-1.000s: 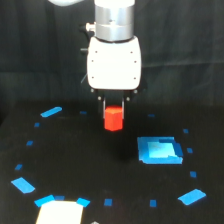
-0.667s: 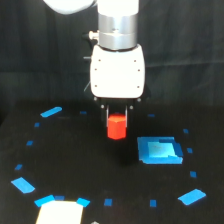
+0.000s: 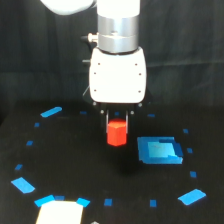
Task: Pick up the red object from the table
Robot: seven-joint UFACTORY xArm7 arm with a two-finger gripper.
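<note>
- One arm is in view, entering from the top of the exterior view; its white housing sits above the gripper (image 3: 118, 129).
- Gripper orientation: pointed straight down over the table (image 3: 75, 160).
- Finger state: two thin dark fingers (image 3: 106, 122) flank the upper part of the red object (image 3: 117, 133), one on each side, closed in against it. The gap between them equals the block's width. Contact at the pads is partly hidden by the block's top edge.
- Red object position: directly below the white housing, near the middle of the picture, upright, its top tucked between the fingers and its lower half exposed.
- Whether the block's underside touches the table or is clear of it cannot be told; the surface beneath is uniformly black.
- Blue square patch (image 3: 159, 151): lies on the table toward the exterior view's right of the block, near it but not touching.
- Small blue tape marks (image 3: 51, 111) are spread in a loose ring on the table around the block, all well apart from it.
- White item (image 3: 59, 212): at the bottom edge, toward the exterior view's left, cropped by the frame.
</note>
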